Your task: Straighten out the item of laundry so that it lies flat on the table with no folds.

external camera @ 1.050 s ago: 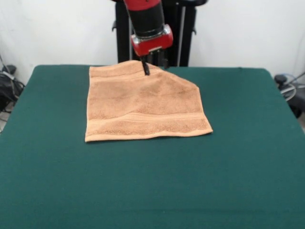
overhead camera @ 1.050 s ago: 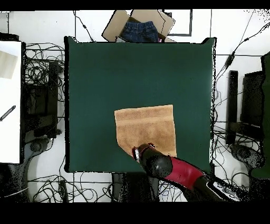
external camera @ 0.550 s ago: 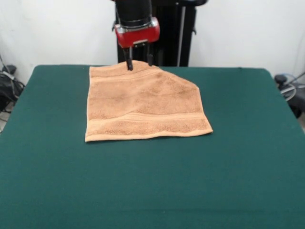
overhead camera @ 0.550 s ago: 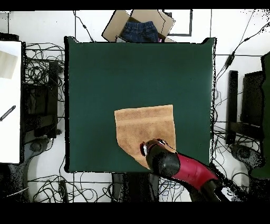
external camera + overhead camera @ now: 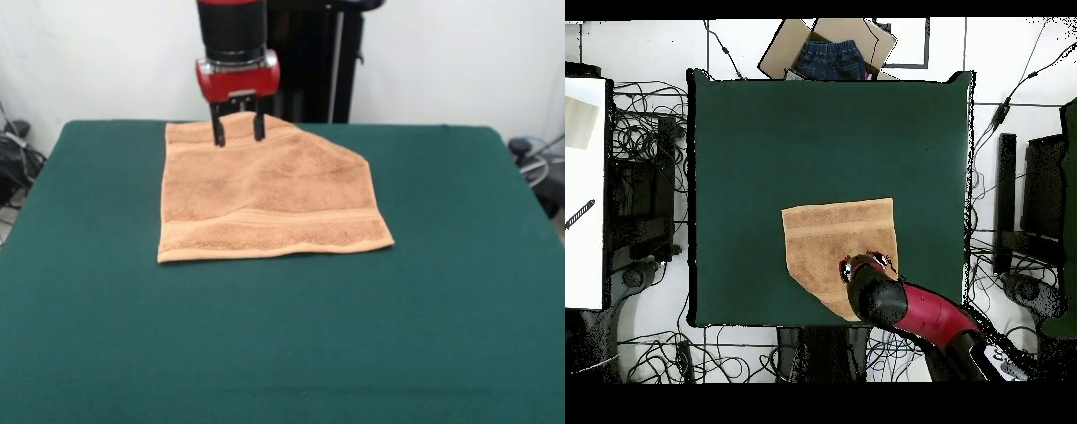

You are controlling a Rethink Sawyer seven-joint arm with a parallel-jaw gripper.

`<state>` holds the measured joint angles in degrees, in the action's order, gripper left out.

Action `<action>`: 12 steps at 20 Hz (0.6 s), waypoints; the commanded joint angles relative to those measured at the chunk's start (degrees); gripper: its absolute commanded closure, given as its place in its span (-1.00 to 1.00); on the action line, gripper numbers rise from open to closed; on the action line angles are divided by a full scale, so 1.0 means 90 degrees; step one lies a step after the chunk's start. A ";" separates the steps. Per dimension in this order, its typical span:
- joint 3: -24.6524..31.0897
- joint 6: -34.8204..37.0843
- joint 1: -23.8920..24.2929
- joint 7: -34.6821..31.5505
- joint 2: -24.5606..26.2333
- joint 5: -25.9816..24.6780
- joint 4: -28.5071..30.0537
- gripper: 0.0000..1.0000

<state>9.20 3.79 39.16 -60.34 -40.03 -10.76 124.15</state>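
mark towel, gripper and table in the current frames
towel (image 5: 265,208): front view, middle of its top surface.
gripper (image 5: 237,130): front view, midway between its two open fingertips, over the towel's far edge.
table (image 5: 282,344): front view, bare green top nearer the camera.

No text, label, brand, number or sign can be read on anything here.

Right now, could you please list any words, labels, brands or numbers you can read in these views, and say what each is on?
None: no readable text in either view.
Towel: woven band stripes only, no tag or lettering visible.
Gripper and its red wrist: no marking legible.
Cardboard box beyond the table: no print legible.
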 commanded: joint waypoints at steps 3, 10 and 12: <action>-0.0474 -0.1130 -0.0357 -0.1215 0.1022 -0.0236 -0.0900 -1.00; -0.0576 -0.1184 -0.0278 -0.1197 0.1849 0.0000 -0.1295 -1.00; -0.0488 -0.0914 -0.0131 -0.1058 0.2109 0.0004 -0.1504 -1.00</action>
<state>5.66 -5.64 37.79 -60.34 -29.19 -10.81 118.80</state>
